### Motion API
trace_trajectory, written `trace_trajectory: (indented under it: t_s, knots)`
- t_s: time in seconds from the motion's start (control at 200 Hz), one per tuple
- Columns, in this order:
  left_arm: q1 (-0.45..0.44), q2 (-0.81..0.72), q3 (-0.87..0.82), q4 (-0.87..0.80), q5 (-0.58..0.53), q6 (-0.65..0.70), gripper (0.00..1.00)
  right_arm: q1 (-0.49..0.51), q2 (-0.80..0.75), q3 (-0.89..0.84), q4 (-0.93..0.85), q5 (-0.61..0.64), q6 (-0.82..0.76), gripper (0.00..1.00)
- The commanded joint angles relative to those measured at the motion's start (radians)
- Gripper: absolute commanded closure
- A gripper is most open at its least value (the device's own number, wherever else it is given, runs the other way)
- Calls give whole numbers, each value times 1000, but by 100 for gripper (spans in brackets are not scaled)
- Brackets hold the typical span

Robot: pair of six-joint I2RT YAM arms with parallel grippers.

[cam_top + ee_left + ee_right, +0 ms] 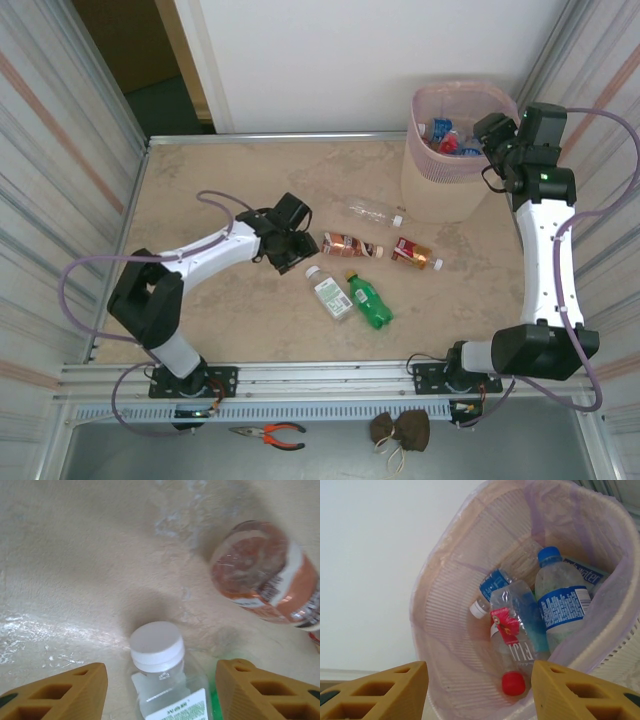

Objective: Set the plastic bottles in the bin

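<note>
Several plastic bottles lie mid-table: a clear one (372,211), a brown-labelled one (350,245), a red-brown one (415,252), a white-capped one (330,293) and a green one (370,300). My left gripper (293,247) is low over the white-capped bottle (160,660), which lies between the open fingers with a gap on each side. The brown-labelled bottle (265,575) lies just beyond. My right gripper (495,135) hangs open and empty over the pink bin (455,180). Inside the bin (427,580) lie a red-capped bottle (515,640) and blue-labelled bottles (560,605).
The bin stands in the table's far right corner against the wall panels. A raised rail (300,370) runs along the near edge. Pliers (268,433) and a brown pouch (400,430) lie on the ledge below it.
</note>
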Motion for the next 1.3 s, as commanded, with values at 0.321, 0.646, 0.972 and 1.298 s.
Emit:
trace_trajectory:
  t_s: [0.321,0.646,0.972,1.298]
  knots:
    - [1,182,65,3,116,-126,41,-15,-48,-15,-15,13,-36,45]
    - [2,210,46,24,156,-176,42,-19,-50,-24,-18,20,-37,46]
    - [-2,185,15,35,162,-213,49,-18,-53,-25,-18,24,-34,47]
    - [10,149,-2,35,141,-203,61,-18,-72,-21,-29,33,-36,49]
